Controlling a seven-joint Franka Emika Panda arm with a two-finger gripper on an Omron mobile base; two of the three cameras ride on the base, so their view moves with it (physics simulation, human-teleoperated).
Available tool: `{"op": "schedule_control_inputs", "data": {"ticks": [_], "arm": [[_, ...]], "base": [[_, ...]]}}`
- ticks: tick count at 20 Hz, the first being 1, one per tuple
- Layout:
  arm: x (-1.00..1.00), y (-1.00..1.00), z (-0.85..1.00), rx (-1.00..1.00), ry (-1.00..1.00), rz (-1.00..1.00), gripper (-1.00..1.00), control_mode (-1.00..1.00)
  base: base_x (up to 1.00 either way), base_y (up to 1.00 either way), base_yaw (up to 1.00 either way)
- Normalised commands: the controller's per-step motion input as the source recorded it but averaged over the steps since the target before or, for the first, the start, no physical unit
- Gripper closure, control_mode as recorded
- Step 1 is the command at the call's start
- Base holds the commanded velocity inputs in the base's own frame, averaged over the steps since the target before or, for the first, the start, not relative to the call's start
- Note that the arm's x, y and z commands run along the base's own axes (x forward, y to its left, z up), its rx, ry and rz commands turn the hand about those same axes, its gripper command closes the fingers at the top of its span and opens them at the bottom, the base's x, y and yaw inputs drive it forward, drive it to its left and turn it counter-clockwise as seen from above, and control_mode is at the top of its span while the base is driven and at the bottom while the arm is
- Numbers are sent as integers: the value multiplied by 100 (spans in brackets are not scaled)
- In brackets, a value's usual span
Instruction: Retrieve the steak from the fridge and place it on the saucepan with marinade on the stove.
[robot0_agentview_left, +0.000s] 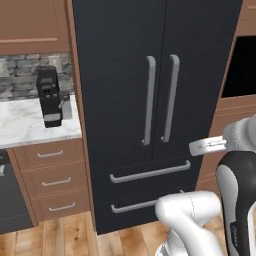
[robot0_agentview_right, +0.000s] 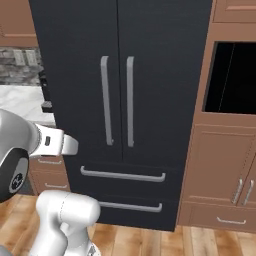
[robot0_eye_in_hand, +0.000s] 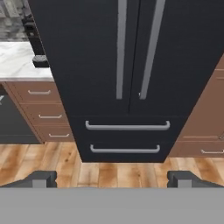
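hand view: hand (robot0_eye_in_hand: 112, 179) spread wide, empty, facing closed fridge (robot0_eye_in_hand: 131, 65); both doors shut.

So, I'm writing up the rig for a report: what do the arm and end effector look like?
The arm has glossy white rounded shells with dark grey to black joint sections, and a faint pale marking shows on one dark section. The end effector has two small dark grey, blocky fingertips.
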Motion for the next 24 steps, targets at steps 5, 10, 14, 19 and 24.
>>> {"op": "schedule_control_inputs", "data": {"ticks": [5,10,14,19,24], "arm": [[0,0,0,0,0,0,-100,100],[0,0,0,0,0,0,-100,100],[0,0,0,0,0,0,-100,100],[0,0,0,0,0,0,-100,100],[0,0,0,0,0,0,-100,100]], "base": [[5,-57,14],[9,-67,13],[15,-3,1],[2,12,-2],[4,37,-9]]}}
